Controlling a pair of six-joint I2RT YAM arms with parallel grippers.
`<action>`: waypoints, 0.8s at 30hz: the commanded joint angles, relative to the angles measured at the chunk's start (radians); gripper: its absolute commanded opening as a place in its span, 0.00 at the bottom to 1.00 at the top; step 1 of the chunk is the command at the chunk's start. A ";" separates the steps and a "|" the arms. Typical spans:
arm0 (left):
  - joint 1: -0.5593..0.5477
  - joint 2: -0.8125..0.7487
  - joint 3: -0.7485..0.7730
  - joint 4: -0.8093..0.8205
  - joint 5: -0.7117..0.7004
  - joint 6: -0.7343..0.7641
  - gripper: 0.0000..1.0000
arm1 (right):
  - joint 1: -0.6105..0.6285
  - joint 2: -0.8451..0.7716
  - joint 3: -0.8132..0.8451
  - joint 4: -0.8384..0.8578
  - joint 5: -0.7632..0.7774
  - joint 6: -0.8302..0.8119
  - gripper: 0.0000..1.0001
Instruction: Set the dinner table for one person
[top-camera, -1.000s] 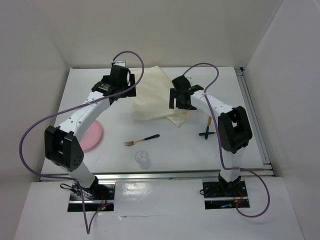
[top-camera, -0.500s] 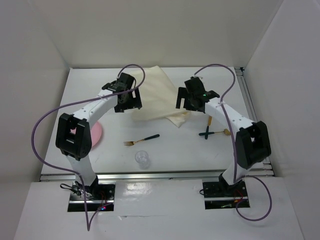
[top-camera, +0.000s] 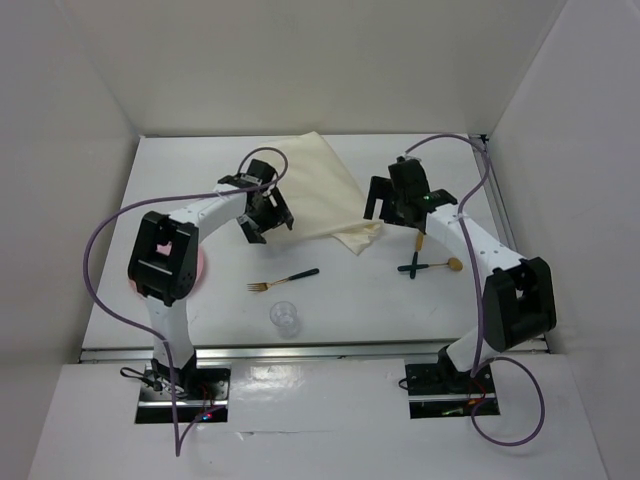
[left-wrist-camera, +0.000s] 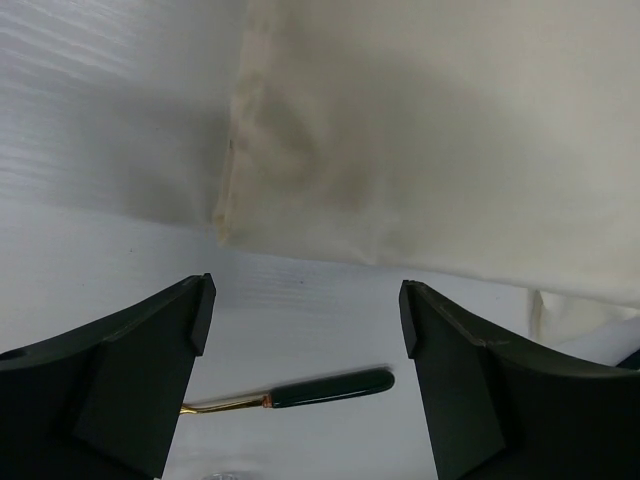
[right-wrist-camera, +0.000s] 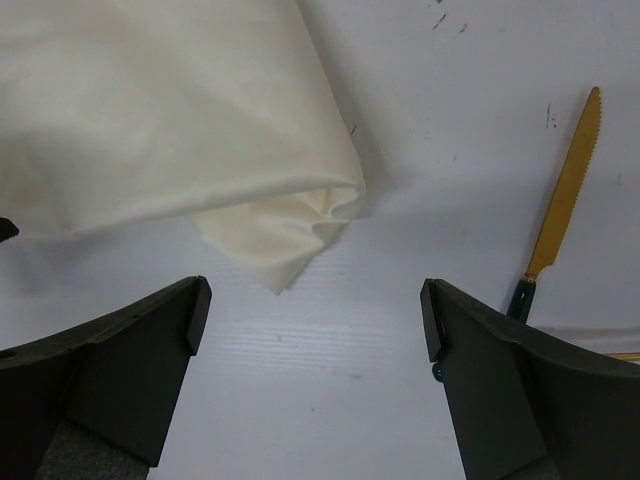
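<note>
Flanking the mat (top-camera: 312, 190) in the upper middle of the surface (top-camera: 190, 180), left tool (top-camera: 266, 217) and right tool (top-camera: 384, 205) gape empty, left at its lower-left corner, right at its folded lower-right corner.

The dinner table (top-camera: 340, 300) is seen as a smooth white top edged with aluminium rails; a cream cloth (top-camera: 315, 190) is laid directly on it, its right near corner rumpled into folds. A fork (top-camera: 283, 279) with a dark green handle and gold tines is laid just near of the cloth; a clear glass (top-camera: 285, 317) is stood nearer still. A pink plate (top-camera: 202, 270), largely hidden, is set to the cloth's near left. A gold-bladed knife (right-wrist-camera: 565, 190) and a gold spoon (top-camera: 440, 265), green handles crossed, are laid to the cloth's right.
</note>
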 joint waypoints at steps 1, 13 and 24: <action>0.034 0.015 -0.021 0.060 0.020 -0.100 0.93 | -0.004 -0.023 -0.005 0.027 -0.019 -0.020 1.00; 0.045 0.175 0.052 0.062 0.042 -0.100 0.83 | -0.128 -0.043 -0.142 0.051 -0.229 0.104 1.00; 0.073 0.077 0.077 0.053 0.053 -0.009 0.00 | -0.088 0.044 -0.236 0.240 -0.403 0.253 0.89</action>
